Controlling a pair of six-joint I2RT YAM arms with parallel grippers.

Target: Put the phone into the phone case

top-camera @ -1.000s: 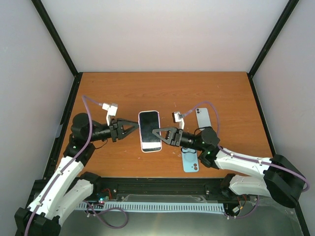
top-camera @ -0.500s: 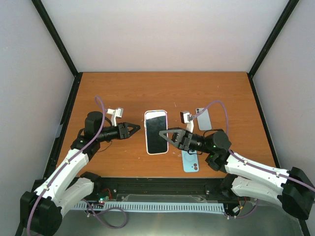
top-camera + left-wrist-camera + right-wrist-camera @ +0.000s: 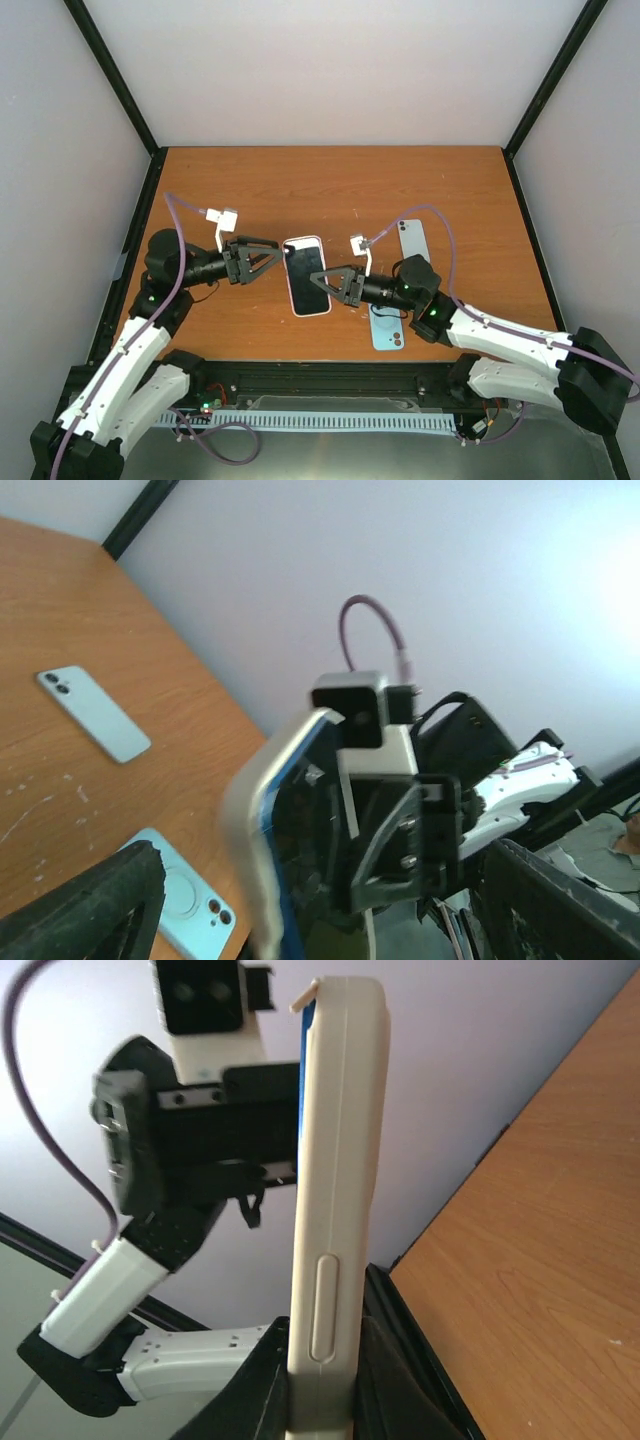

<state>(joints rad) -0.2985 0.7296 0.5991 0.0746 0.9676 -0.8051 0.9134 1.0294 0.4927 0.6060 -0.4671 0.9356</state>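
The phone (image 3: 305,272), dark screen up, sits in a cream phone case (image 3: 335,1160) and hangs above the table. Its blue edge (image 3: 304,1080) shows along the case's rim, with one corner poking out at the top. My right gripper (image 3: 320,281) is shut on the case's right edge, and its fingers (image 3: 262,1390) press both faces. In the left wrist view the cased phone (image 3: 262,820) stands edge-on between wide-spread fingers (image 3: 90,910). My left gripper (image 3: 272,260) is open just left of the phone, holding nothing.
A light blue case (image 3: 388,330) with a ring on its back lies partly under my right arm, and the same case (image 3: 185,910) shows in the left wrist view. A pale blue phone (image 3: 414,240) lies on the wooden table (image 3: 300,190) behind the right arm. Black frame posts line the sides.
My left gripper drew back to the left, opened wide and returned to the phone's left edge. The right arm shifted the cased phone right, then back left.
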